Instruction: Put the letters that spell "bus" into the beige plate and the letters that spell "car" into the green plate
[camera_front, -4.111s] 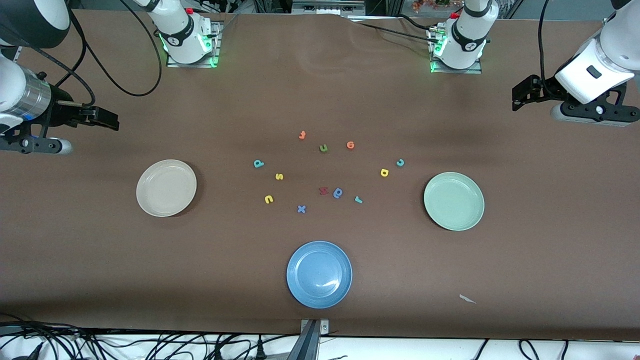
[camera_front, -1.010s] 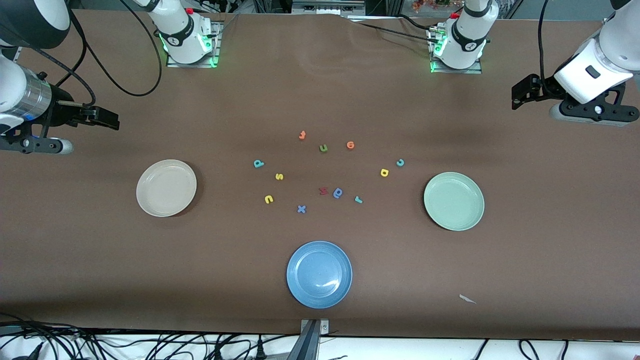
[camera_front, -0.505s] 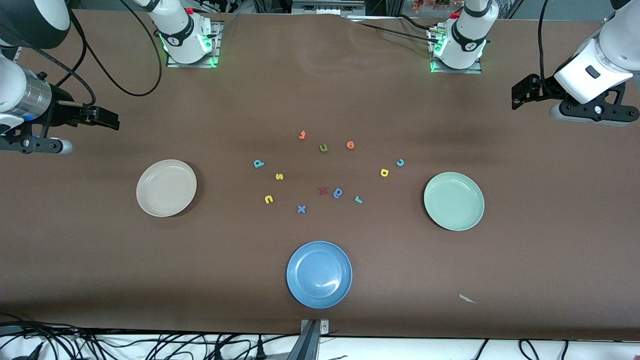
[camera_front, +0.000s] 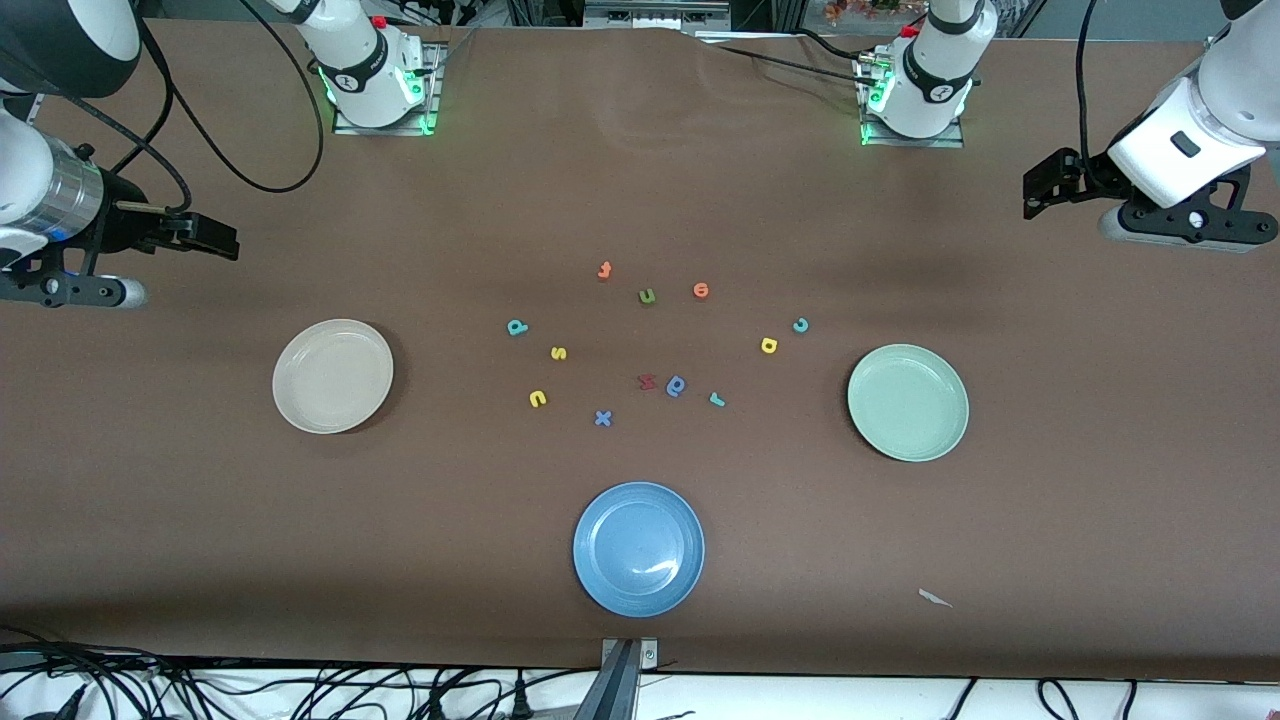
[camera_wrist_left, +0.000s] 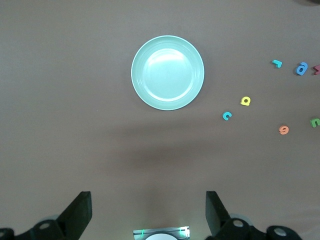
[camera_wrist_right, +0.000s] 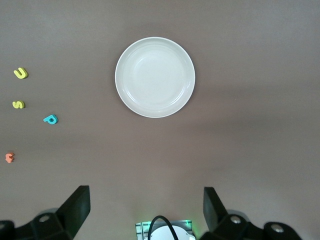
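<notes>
Two robot arms are waiting high over a brown table. The left gripper (camera_wrist_left: 145, 212) is hanging with jaws apart and empty, the green plate (camera_front: 908, 402) below it and the teal c (camera_front: 800, 325), yellow a (camera_front: 768, 345) and teal r (camera_front: 716, 399) farther toward the table's middle. The right gripper (camera_wrist_right: 145, 212), equally spread and empty, is hovering above the beige plate (camera_front: 333, 376), with the teal b (camera_front: 516, 327), yellow s (camera_front: 559, 352) and yellow u (camera_front: 538, 399) off toward the middle. The main risk is picking a lookalike: the olive u (camera_front: 647, 296) and blue letter (camera_front: 677, 386) are lying among them.
</notes>
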